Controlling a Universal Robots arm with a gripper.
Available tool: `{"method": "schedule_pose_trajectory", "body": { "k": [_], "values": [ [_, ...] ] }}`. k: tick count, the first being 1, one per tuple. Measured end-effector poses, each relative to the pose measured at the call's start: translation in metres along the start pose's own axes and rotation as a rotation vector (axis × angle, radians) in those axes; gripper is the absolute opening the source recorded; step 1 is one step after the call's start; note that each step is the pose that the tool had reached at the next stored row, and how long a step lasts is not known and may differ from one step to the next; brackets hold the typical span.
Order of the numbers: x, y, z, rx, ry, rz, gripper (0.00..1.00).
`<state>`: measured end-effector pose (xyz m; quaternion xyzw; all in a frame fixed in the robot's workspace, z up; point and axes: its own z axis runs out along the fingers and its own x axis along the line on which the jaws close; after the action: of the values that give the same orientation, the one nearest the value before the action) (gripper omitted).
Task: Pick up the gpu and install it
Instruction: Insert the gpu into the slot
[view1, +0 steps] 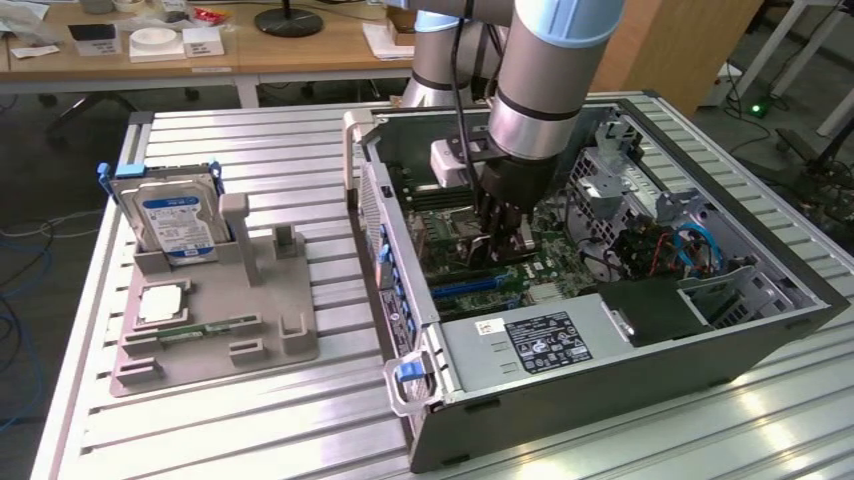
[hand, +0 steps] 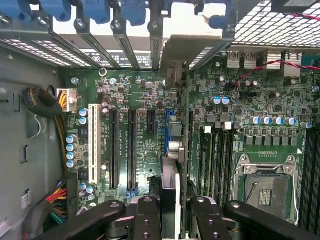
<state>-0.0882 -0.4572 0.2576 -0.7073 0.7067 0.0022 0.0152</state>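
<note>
The gpu (hand: 176, 187) hangs edge-on between my fingers, a thin dark card whose silvery end bracket (hand: 192, 47) lies by the case's rear slot openings. My gripper (hand: 170, 217) is shut on the card's upper edge. The card hovers over the green motherboard (hand: 145, 90), beside the black expansion slots (hand: 132, 145) and close to a blue slot; whether it touches one I cannot tell. In the exterior view my gripper (view1: 505, 240) reaches down into the open computer case (view1: 747, 330), and the fingers hide most of the card there.
On the exterior view's left, a grey fixture tray (view1: 267, 345) holds a silver hard drive with a blue label (view1: 174, 222), a processor chip (view1: 160, 303) and a green memory stick (view1: 207, 327). Inside the case are the power supply (view1: 534, 345), CPU socket (hand: 265, 185) and cable bundles (hand: 42, 102).
</note>
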Motion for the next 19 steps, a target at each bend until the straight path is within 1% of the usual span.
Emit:
{"method": "schedule_pose_trajectory", "body": {
  "k": [6, 12, 14, 19],
  "values": [
    [0.0009, 0.0001, 0.0027, 0.0004, 0.0006, 0.023, 0.27],
    [0.0051, 0.0001, 0.0035, 0.0006, 0.0004, 0.024, 0.27],
    [0.0052, 0.0019, 0.0043, 0.0006, 0.0005, 0.024, 0.27],
    [0.0064, 0.0031, 0.0088, 0.0006, 0.0004, 0.024, 0.27]
  ]
}}
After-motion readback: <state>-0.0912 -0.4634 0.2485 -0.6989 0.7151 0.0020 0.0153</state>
